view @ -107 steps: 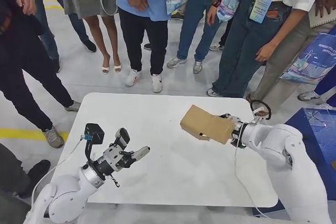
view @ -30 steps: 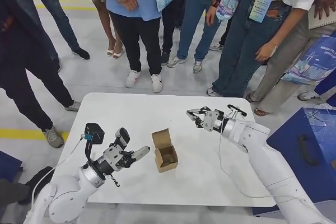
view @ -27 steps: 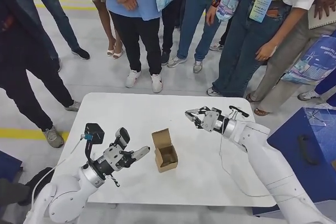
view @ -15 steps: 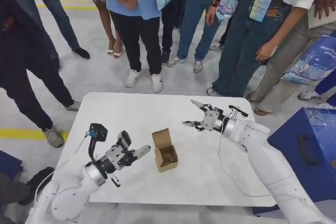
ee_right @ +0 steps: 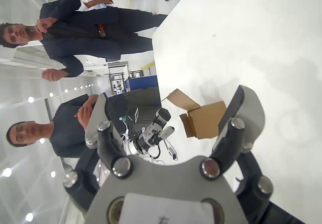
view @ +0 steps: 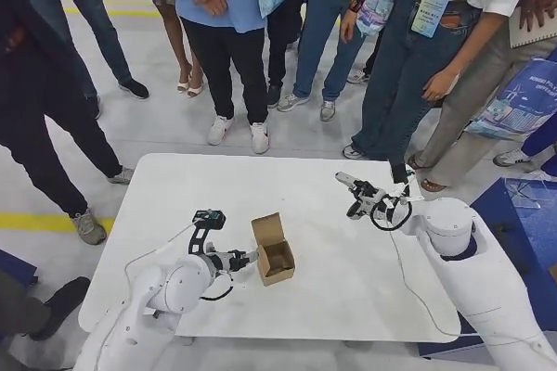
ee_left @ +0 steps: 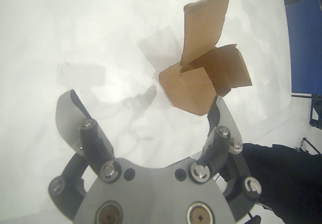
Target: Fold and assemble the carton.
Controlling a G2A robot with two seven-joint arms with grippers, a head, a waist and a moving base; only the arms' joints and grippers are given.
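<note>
A small brown carton stands on the white table, its top open and one lid flap sticking up. My left gripper is open just to its left. In the left wrist view one fingertip is almost at the carton's near corner, and I cannot tell whether they touch. My right gripper is open and holds nothing, hovering well to the right of the carton near the table's far right. In the right wrist view the carton and the left gripper lie beyond its fingers.
Several people stand close along the table's far edge and left side. A blue cabinet stands off the right edge. Bare tabletop lies around the carton on all sides.
The carton, held in the air by my right gripper 3.6 s ago, now rests on the table. My right gripper has drawn back to the right. My left gripper has moved down beside the carton.
</note>
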